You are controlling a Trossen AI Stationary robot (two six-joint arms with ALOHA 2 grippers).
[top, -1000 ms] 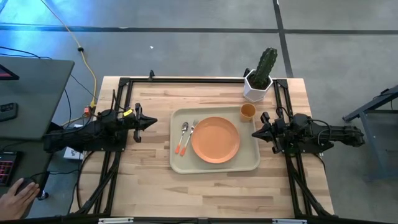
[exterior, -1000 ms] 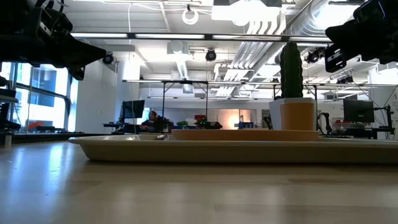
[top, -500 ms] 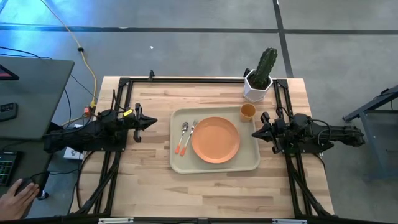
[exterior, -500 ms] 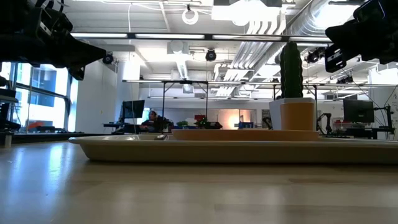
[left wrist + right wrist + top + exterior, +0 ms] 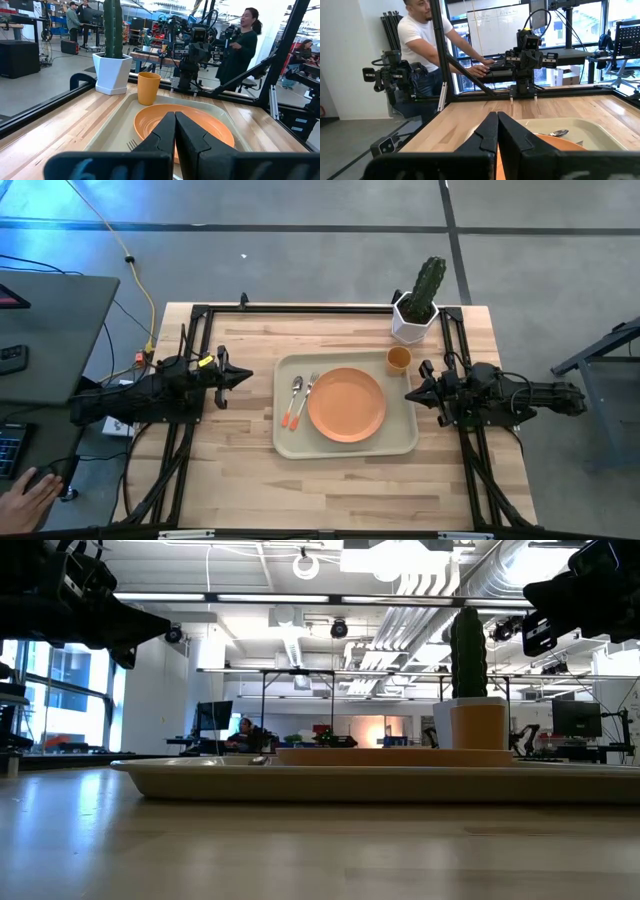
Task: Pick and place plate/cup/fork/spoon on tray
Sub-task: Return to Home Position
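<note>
The beige tray (image 5: 290, 442) lies at the table's middle. On it lie the orange plate (image 5: 346, 404), and left of it the fork (image 5: 303, 399) and the spoon (image 5: 293, 401) with orange-red handles. The orange cup (image 5: 398, 359) stands at the tray's far right corner. My left gripper (image 5: 245, 377) is shut and empty, raised to the left of the tray. My right gripper (image 5: 410, 395) is shut and empty, raised at the tray's right edge. The plate (image 5: 200, 125) and cup (image 5: 148, 88) also show in the left wrist view.
A white hexagonal pot with a cactus (image 5: 417, 308) stands at the far right, just beyond the cup. A dark frame rail (image 5: 300, 308) runs along the table's far edge. A person's hand (image 5: 25, 495) is off the table at the near left. People stand beyond the table.
</note>
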